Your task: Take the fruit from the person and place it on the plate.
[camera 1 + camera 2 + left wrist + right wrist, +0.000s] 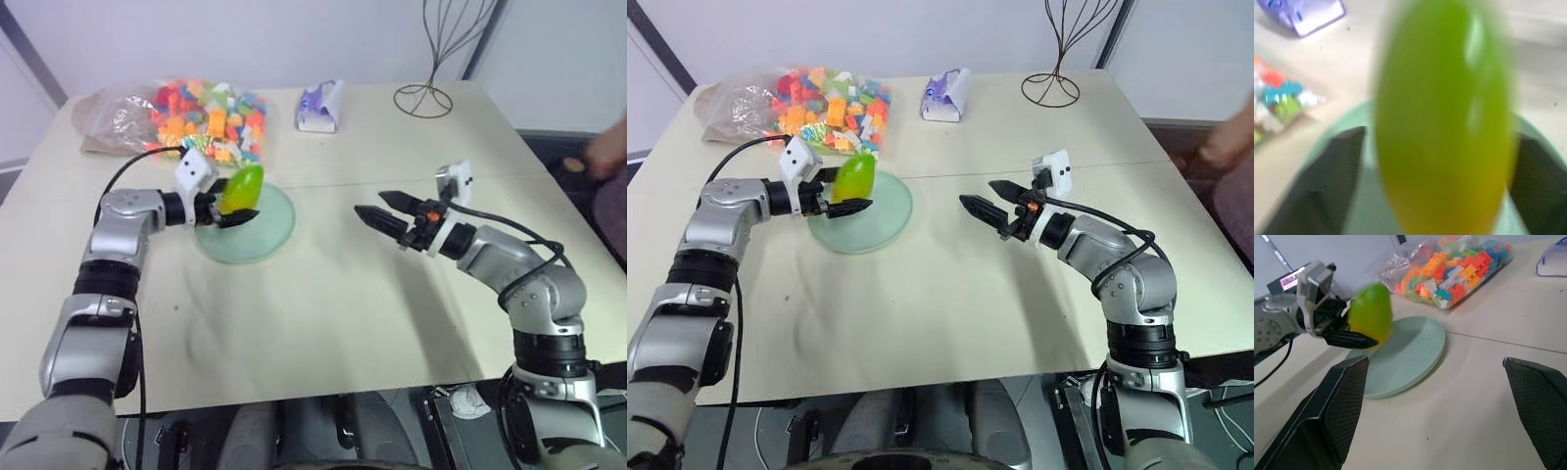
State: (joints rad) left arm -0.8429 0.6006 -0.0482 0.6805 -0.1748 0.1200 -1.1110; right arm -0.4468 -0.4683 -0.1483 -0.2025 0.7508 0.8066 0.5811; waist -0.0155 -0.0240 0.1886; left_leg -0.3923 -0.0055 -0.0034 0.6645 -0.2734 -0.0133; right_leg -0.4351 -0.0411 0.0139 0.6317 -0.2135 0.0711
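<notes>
Over the plate's [269,235] left rim, left hand [227,208] flanks the upright mango [241,188], fingers spread; grip unclear. Right hand [385,210] gapes empty mid-worktop [323,313].

fruit [1442,122] blurring in the left wrist view, its ends running off the frame | plate [1352,132] hiding mostly behind fruit | person's hand [609,149] smearing at the table's far right, being cut by the edge | bag of toy bricks [1278,98] showing sharply enough to tell pieces apart
</notes>
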